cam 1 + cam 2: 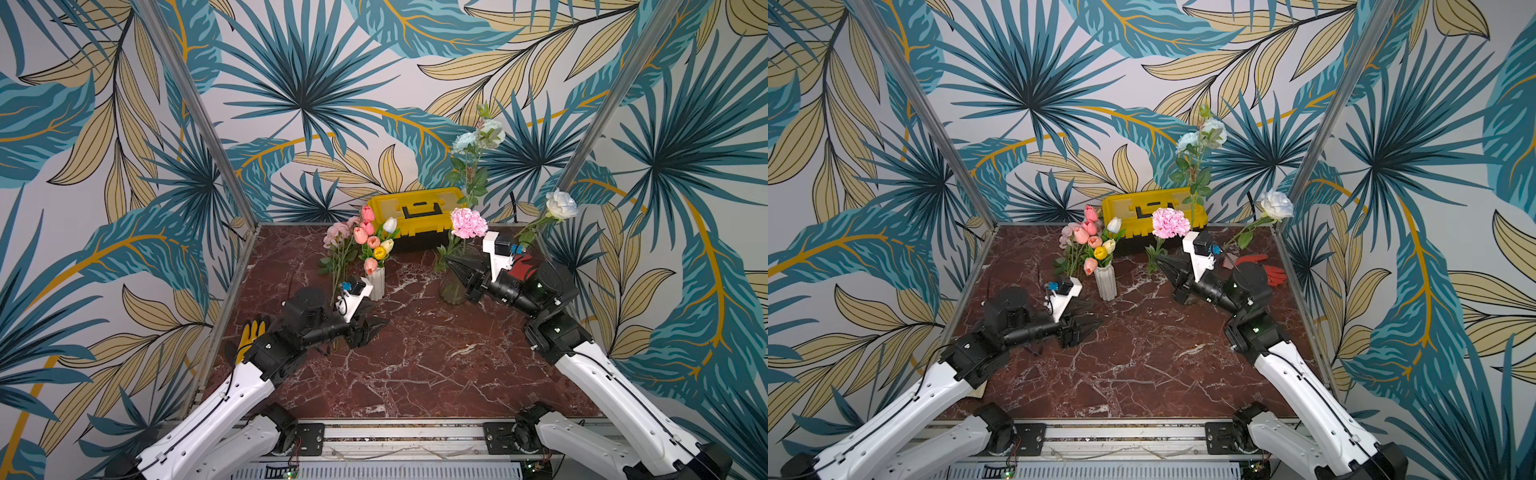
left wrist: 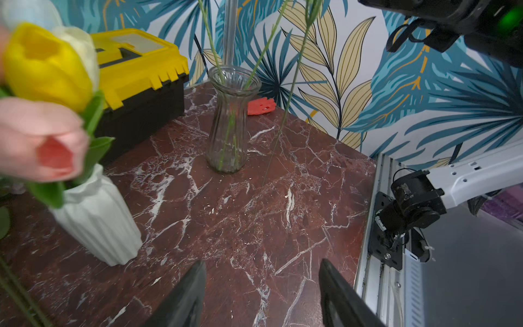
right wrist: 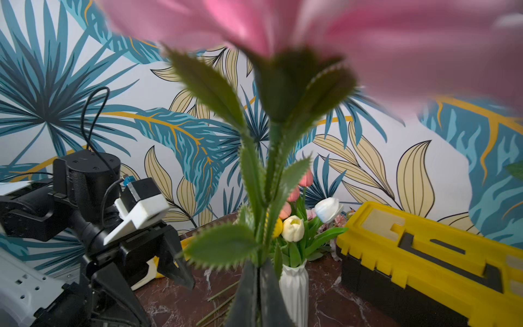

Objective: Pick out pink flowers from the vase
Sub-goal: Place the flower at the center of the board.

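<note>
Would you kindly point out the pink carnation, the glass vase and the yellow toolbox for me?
pink carnation (image 1: 468, 223): in a top view, on the middle of the bloom.
glass vase (image 2: 229, 136): left wrist view, on its ribbed body.
yellow toolbox (image 1: 386, 210): in a top view, on the yellow lid.

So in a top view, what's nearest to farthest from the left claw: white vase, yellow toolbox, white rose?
1. white vase, just behind the left claw.
2. yellow toolbox, at the back wall.
3. white rose, far back right.

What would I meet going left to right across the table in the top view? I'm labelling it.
In a top view: yellow glove → white vase → pink carnation → white rose.
</note>
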Controlling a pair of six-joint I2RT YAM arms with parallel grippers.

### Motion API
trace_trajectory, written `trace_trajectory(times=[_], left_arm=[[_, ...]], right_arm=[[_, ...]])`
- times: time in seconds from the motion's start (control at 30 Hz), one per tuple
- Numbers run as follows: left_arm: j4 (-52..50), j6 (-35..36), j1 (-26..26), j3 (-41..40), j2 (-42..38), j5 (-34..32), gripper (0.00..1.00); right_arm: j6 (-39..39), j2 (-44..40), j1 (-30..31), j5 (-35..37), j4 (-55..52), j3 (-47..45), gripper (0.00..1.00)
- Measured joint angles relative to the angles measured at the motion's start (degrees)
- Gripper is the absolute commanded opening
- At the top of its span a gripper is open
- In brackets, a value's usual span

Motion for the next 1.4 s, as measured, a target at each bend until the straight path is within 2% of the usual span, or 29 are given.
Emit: trace_trajectory(times=[0.17,0.47,0.7,0.93,1.07,1.17,1.4], left_arm=[[8.1,2.6,-3.9,0.0,5.5,-2.1,0.65],[18.1,3.9,-4.4,0.8,12.9,-2.5,0.56],[21.4,4.1,-4.5,1.2,14.3,-1.0,0.37],[22.8,4.1,-4.5,1.3,14.7,-1.2,0.00],[22.8,4.4,-4.5,1.3,14.7,-1.1,0.00],[23.0,4.3,-4.5,1.3,14.7,-1.3,0.00],[24.5,2.8,-3.5,0.9,10.8,-3.8,0.00]], right_arm=[[3.0,0.3,2.0,0.2,6.0,-4.5,0.00],[6.8,0.5,4.3,1.0,14.3,-9.6,0.00],[8.2,0.5,5.4,1.3,17.3,-10.3,0.00],[8.7,0.9,6.1,2.0,19.1,-10.7,0.00],[8.7,1.4,6.6,2.9,19.7,-10.7,0.00],[9.4,1.6,7.1,3.6,20.5,-10.9,0.22],[10.7,1.5,7.6,4.3,20.5,-11.8,0.39]])
